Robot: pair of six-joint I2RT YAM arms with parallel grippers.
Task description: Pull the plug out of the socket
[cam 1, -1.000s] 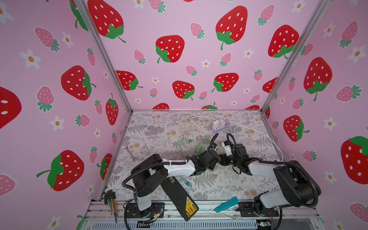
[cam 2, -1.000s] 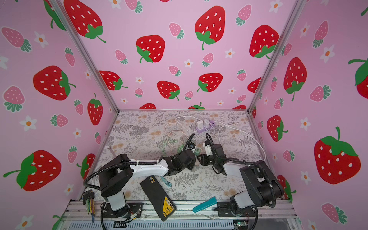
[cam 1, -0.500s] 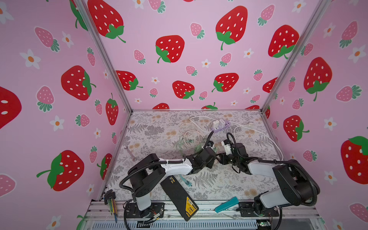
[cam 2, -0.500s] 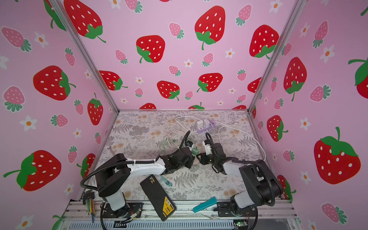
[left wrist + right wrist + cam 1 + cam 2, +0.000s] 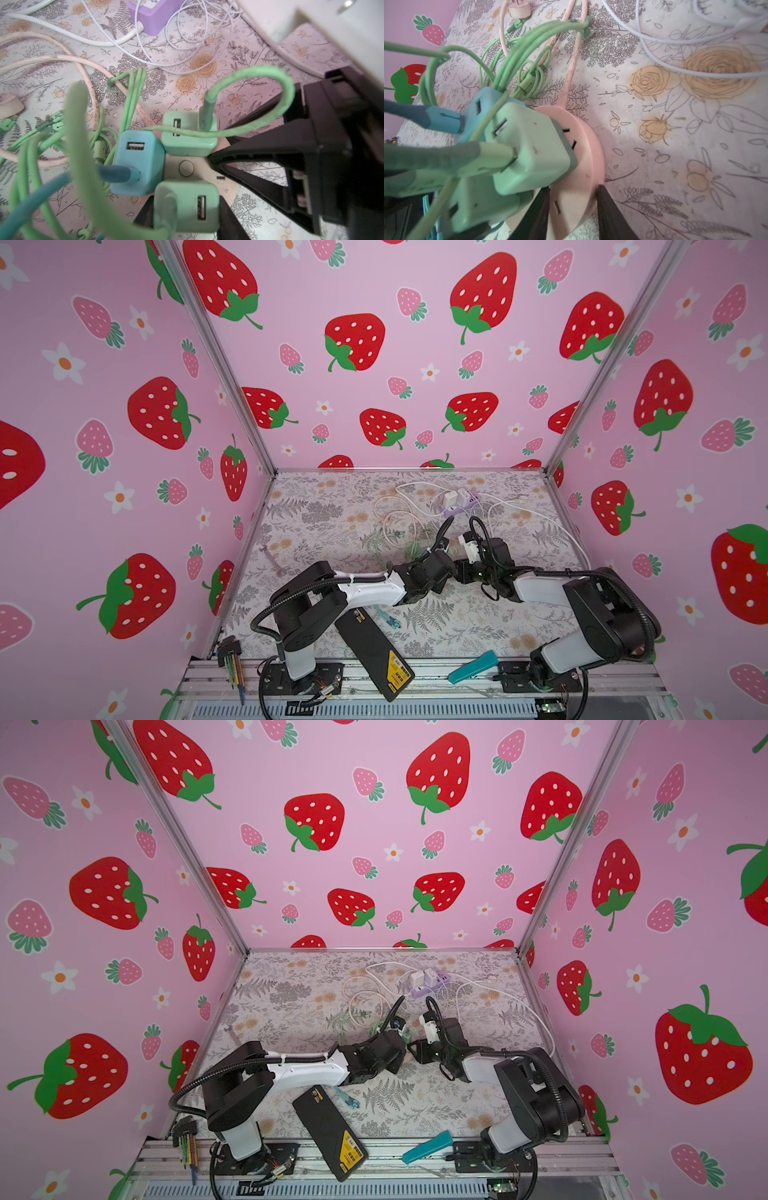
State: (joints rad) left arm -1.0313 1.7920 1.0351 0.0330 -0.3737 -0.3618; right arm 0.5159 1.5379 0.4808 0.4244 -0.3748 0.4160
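Clenching just now on the rim of the pink round socket [image 5: 587, 149], right claw [image 5: 574, 188] braces it on the bench [image 5: 695, 166] while left claw [image 5: 186, 207] grasps the nearest mint charger plug [image 5: 187, 195], which looks fully seated, so the pull seems ready.

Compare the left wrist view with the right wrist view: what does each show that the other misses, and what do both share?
Only the left wrist view: the purple power strip and the round mark on top of the pink socket. Only the right wrist view: the strawberry wall. Both: the blue charger, green chargers, green cables, and the right fingers on the socket.
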